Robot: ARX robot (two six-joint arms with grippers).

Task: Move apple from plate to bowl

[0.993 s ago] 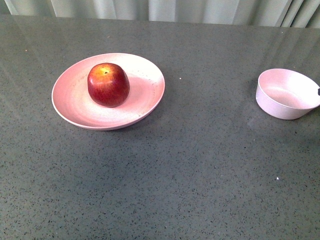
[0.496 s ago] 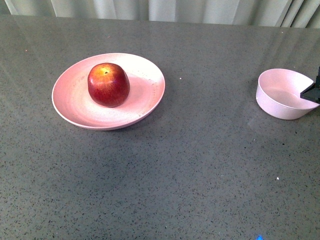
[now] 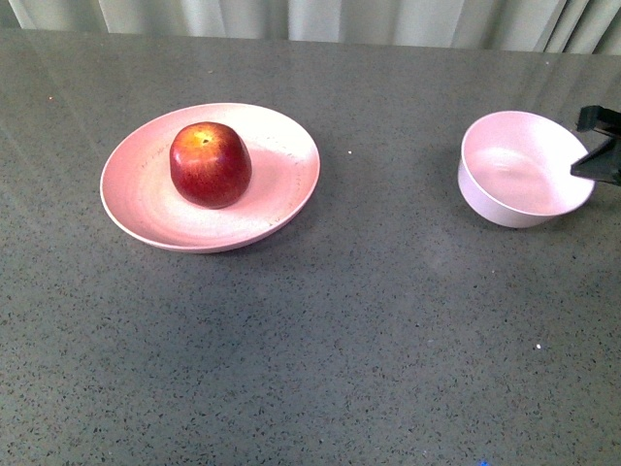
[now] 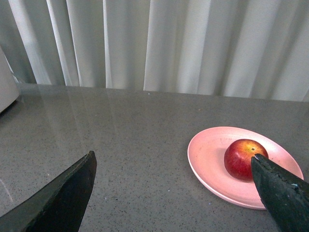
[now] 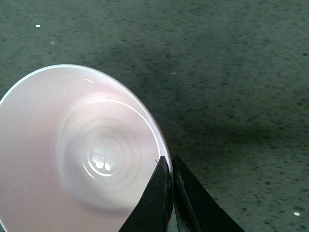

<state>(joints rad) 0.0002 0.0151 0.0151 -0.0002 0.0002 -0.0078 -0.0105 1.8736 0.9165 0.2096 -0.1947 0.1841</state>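
The dark red apple (image 3: 210,163) sits on the wide pink plate (image 3: 146,214) at the table's left; the left wrist view shows the apple (image 4: 244,158) and plate (image 4: 207,159) too. My left gripper (image 4: 174,159) is open, its two dark fingers spread wide, short of the plate with nothing between them. The small pale bowl (image 3: 519,180) stands tilted at the right. My right gripper (image 3: 594,160) is shut on the bowl's far right rim; in the right wrist view one finger is inside and one outside the bowl (image 5: 72,159) wall, pinching it at the gripper (image 5: 170,162).
The table (image 3: 369,330) is dark grey speckled stone. Pale curtains (image 3: 291,17) hang behind its far edge. A white object (image 4: 6,84) shows at the edge of the left wrist view.
My right gripper has come in from the right edge and closed on the bowl's rim. The bowl has shifted left and tipped. Apple and plate have not moved.
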